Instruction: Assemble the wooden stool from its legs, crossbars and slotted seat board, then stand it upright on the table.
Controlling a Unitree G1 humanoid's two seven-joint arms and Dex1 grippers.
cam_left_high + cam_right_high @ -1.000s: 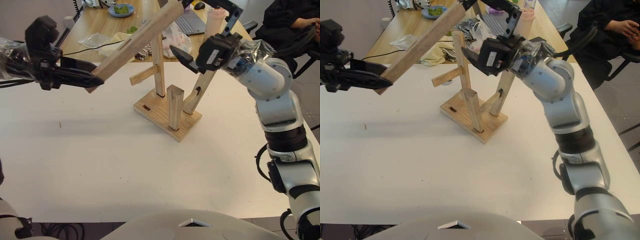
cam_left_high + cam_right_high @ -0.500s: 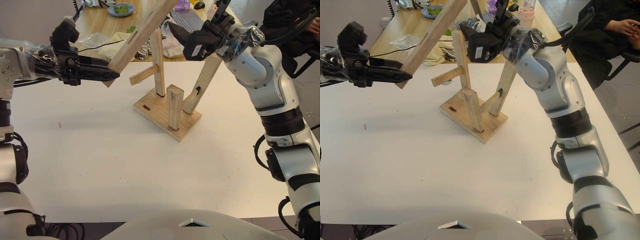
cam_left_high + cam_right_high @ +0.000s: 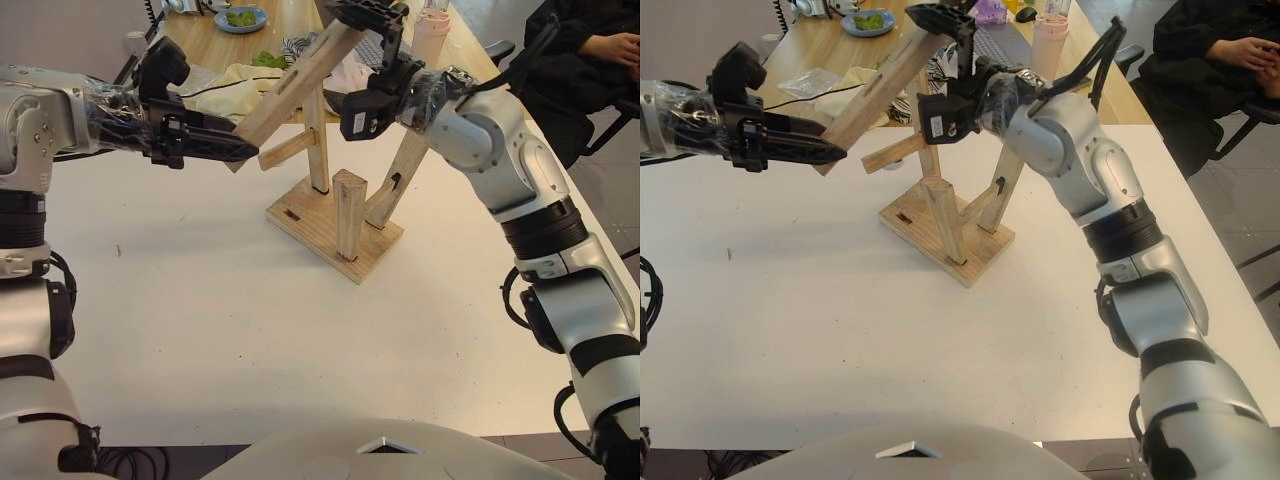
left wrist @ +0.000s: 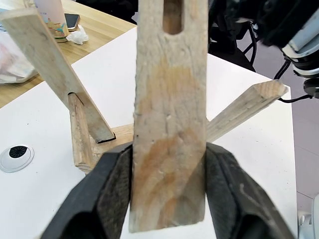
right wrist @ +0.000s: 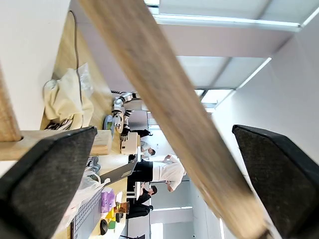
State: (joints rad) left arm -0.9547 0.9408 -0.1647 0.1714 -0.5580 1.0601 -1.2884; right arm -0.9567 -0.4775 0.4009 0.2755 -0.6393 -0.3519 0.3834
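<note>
The slotted seat board (image 3: pixel 300 222) lies flat on the white table (image 3: pixel 200 330). Three legs stand in it: a tall upright one (image 3: pixel 317 135), a short one (image 3: pixel 350 212) and a leaning one (image 3: pixel 408 165). A short crossbar (image 3: pixel 284 151) sticks out from the tall leg. My left gripper (image 3: pixel 240 152) is shut on the lower end of a loose slotted leg (image 3: pixel 295 80), which slants up over the stool; its fingers (image 4: pixel 109 194) clamp the wood (image 4: pixel 169 124). My right gripper (image 3: pixel 367 12) is open, and that leg's upper end (image 5: pixel 164 99) passes between its fingers (image 5: pixel 45 169).
A wooden desk (image 3: pixel 190 45) stands behind the white table with a bowl (image 3: pixel 242 18), crumpled cloth (image 3: pixel 240 78), a laptop (image 3: pixel 375 45) and a pink bottle (image 3: pixel 433 35). A person sits at the far right. The near half of the white table is bare.
My left gripper has carried the leg's lower end right, toward the stool. My right gripper has swung left and slightly down, from beside the leaning leg to the held leg's upper end.
</note>
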